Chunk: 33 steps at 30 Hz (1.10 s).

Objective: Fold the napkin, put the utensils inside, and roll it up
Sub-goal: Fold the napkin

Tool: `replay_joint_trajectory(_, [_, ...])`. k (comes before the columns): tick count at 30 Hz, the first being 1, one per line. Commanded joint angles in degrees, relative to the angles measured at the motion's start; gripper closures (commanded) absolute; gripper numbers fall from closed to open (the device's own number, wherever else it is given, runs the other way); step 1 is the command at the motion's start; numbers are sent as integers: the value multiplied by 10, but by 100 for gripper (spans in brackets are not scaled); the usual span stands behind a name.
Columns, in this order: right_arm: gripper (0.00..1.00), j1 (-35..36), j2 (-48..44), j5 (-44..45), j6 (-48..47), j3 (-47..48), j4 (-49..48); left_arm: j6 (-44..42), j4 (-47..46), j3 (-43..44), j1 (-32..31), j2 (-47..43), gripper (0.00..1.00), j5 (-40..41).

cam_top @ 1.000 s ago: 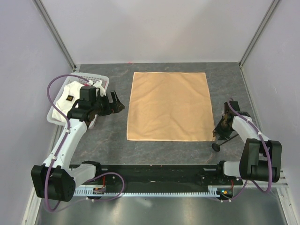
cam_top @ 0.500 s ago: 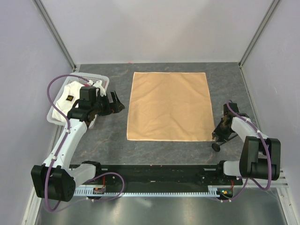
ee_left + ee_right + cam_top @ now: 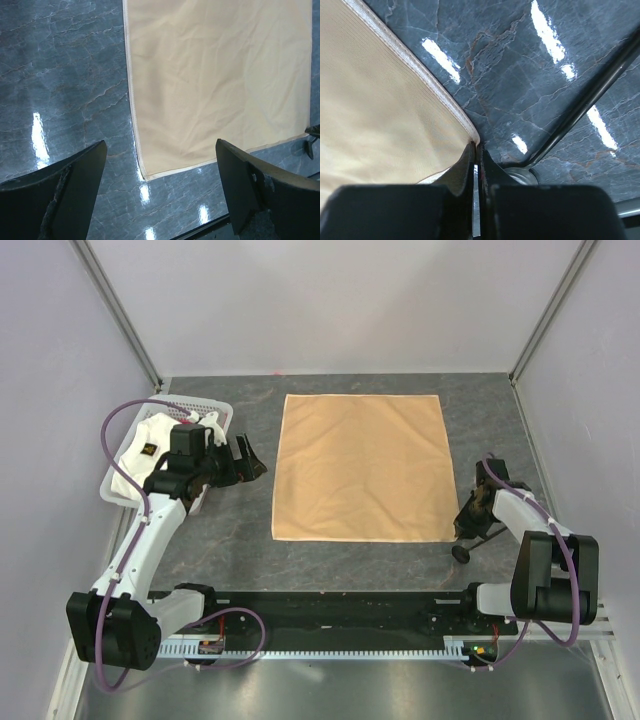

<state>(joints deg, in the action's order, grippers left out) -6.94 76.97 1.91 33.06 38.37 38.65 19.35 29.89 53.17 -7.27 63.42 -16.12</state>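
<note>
The peach-tan napkin (image 3: 360,465) lies flat and unfolded in the middle of the table. My right gripper (image 3: 466,525) is down at its near right corner. In the right wrist view the jaws (image 3: 476,147) are shut, pinching the hemmed corner of the napkin (image 3: 375,115). A black spoon (image 3: 472,545) lies on the table just right of that corner, its handle (image 3: 590,95) running away beside my fingers. My left gripper (image 3: 250,462) hovers open left of the napkin, and in its wrist view the napkin's near left corner (image 3: 145,172) shows between its wide-spread fingers (image 3: 160,150).
A white basket (image 3: 220,408) holding a white cloth (image 3: 150,445) stands at the left, behind my left arm. Grey marbled tabletop (image 3: 230,530) surrounds the napkin. The black base rail (image 3: 340,605) runs along the near edge.
My right gripper's jaws have closed onto the napkin's near right corner. The left arm has not moved.
</note>
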Motion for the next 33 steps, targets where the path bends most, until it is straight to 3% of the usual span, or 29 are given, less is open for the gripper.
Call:
replay_joint_trajectory(1, [100,12,-14,5,-3,32,-6,-22,-19,-1,-3,-5,3,-12])
replay_joint_trajectory(9, [100,113,-9,26,38,116,-4,-22,-19,-1,-3,-1,3,-15])
replay_joint_trajectory(15, [100,181,81,33,66,203,-44,-20,-21,-3,-3,1,3,-16])
replay_joint_trajectory(20, [100,235,200,22,83,295,-87,-19,-26,-10,-3,8,3,-22])
replay_joint_trajectory(33, [100,336,541,-18,128,686,-123,-25,-33,-18,-3,14,3,-8])
